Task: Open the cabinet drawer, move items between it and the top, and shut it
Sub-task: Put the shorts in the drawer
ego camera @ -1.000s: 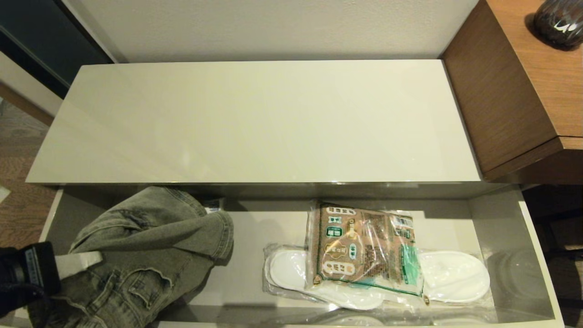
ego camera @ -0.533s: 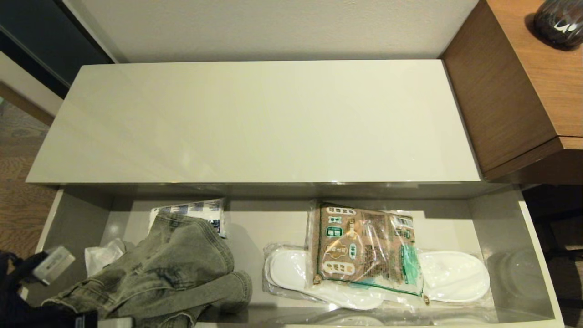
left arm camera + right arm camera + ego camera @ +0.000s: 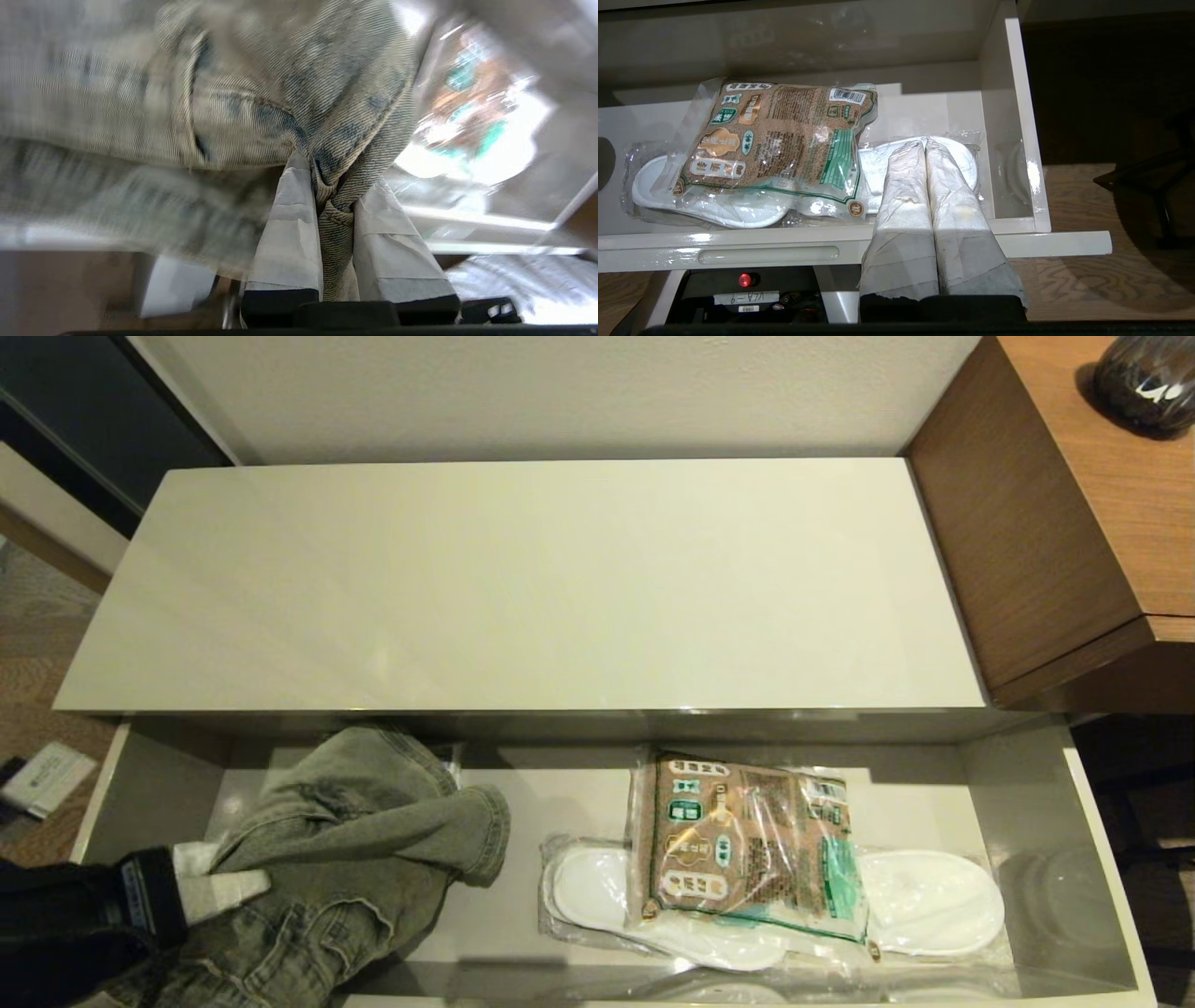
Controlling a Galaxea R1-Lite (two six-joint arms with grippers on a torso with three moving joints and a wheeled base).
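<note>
In the lower left of the head view, the left gripper (image 3: 245,885) has its jaws pinched on a fold of the denim garment (image 3: 373,840), bunched in the open cabinet drawer (image 3: 1102,859), likely to rearrange it there. At lower centre the granule bag (image 3: 738,845) lies across wrapped white slippers (image 3: 934,901). The right gripper (image 3: 927,144) idles before the drawer, jaws together and empty. The top's front edge overhangs the drawer.

Denim garment (image 3: 355,840) left in drawer (image 3: 1083,821); granule bag (image 3: 738,840) right, atop wrapped slippers (image 3: 934,901).
</note>
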